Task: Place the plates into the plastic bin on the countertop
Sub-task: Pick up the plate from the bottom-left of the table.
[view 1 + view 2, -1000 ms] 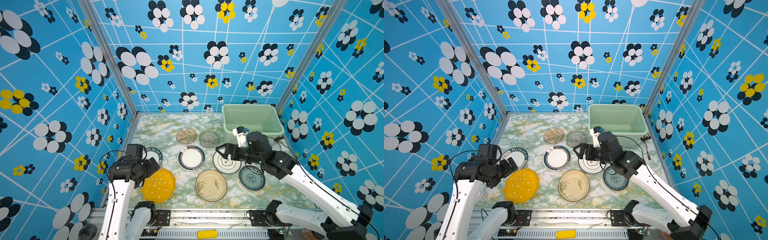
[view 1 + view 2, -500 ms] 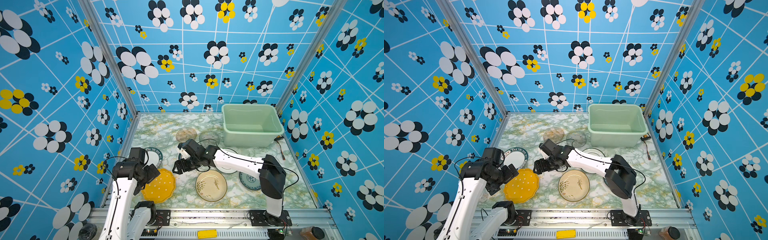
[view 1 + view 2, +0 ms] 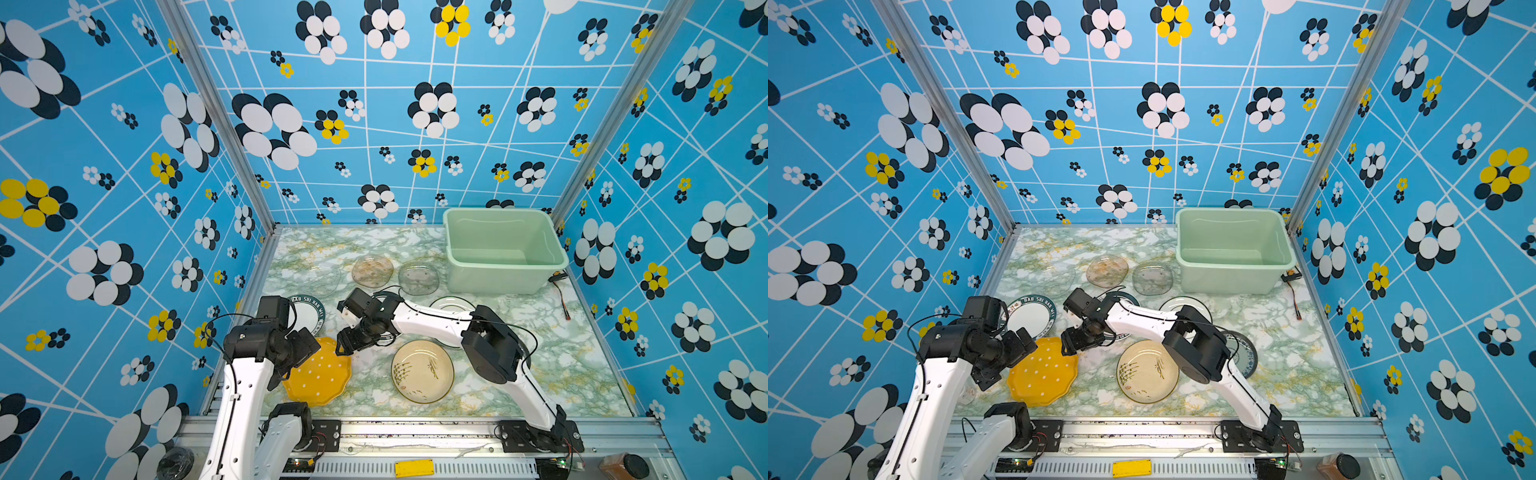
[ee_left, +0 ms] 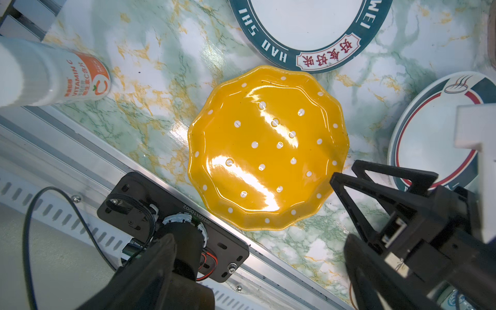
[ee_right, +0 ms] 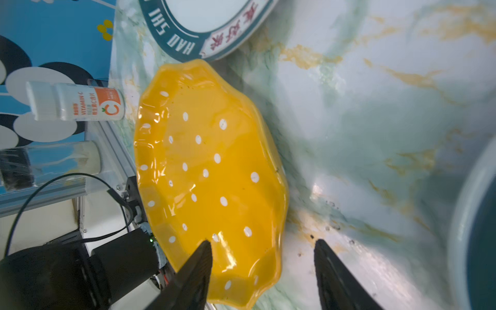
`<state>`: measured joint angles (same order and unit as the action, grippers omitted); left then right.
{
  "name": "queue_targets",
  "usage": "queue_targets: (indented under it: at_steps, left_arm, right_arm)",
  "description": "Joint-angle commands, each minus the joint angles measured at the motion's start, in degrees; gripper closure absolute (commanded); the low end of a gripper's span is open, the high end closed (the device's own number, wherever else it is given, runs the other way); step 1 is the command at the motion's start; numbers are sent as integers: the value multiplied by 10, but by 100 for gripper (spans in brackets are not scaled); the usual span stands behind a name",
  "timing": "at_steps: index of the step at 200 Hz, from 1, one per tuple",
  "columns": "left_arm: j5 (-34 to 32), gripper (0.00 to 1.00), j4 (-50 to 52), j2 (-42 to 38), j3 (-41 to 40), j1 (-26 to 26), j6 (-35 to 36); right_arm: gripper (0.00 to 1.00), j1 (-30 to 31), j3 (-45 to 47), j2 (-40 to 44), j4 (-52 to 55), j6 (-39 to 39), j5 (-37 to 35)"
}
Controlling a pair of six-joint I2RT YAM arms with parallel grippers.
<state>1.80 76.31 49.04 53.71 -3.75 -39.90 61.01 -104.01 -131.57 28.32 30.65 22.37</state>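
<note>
A yellow white-dotted scalloped plate point(image 3: 318, 372) point(image 3: 1044, 372) point(image 4: 265, 150) point(image 5: 209, 174) lies flat at the countertop's point(image 3: 374, 249) front left. My right gripper point(image 3: 343, 347) point(image 3: 1068, 345) point(image 5: 262, 243) is open astride its rim, one finger over the plate and one over the marble, gripping nothing. My left gripper point(image 3: 297, 359) point(image 3: 1013, 357) point(image 4: 259, 241) hovers wide open and empty above the plate's other side. The mint plastic bin point(image 3: 498, 280) point(image 3: 1229, 278) stands empty at the back right. Other plates: lettered dark-rimmed point(image 3: 309, 316), cream brush-marked point(image 3: 422, 371), amber glass point(image 3: 372, 270), grey glass point(image 3: 418, 278).
More plates lie partly under the right arm: a white one point(image 3: 451, 303) and a blue patterned one point(image 3: 1241, 353). A vitamin C bottle point(image 4: 53, 77) point(image 5: 77, 102) and a clear jar point(image 5: 53, 161) sit at the front left corner. A cable point(image 3: 559, 286) lies beside the bin.
The right arm has swung from the plates near the bin across to the yellow plate, and its jaws have narrowed. The left gripper has sunk slightly over the yellow plate, still wide open.
</note>
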Motion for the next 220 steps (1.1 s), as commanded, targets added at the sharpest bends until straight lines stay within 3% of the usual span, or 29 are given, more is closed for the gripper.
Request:
queue_targets:
  at_steps: [1, 46, 150, 196, 220]
  left_arm:
    - [8, 1, -3, 0, -7, -4, 0]
    - [22, 1, -14, 2, -14, -4, -3]
    - [33, 1, -23, 2, -19, -5, -4]
    - [52, 1, -39, -4, -24, -4, -12]
    - [70, 1, -57, -10, -29, -4, -11]
  right_arm:
    - [43, 4, -8, -16, 9, -1, -18]
    - [61, 4, 17, -21, -22, 11, -27]
    - [84, 4, 14, -36, -43, 0, -33]
    - [100, 2, 37, 4, -29, -19, -48]
    - [100, -8, 63, 39, -27, -15, -54]
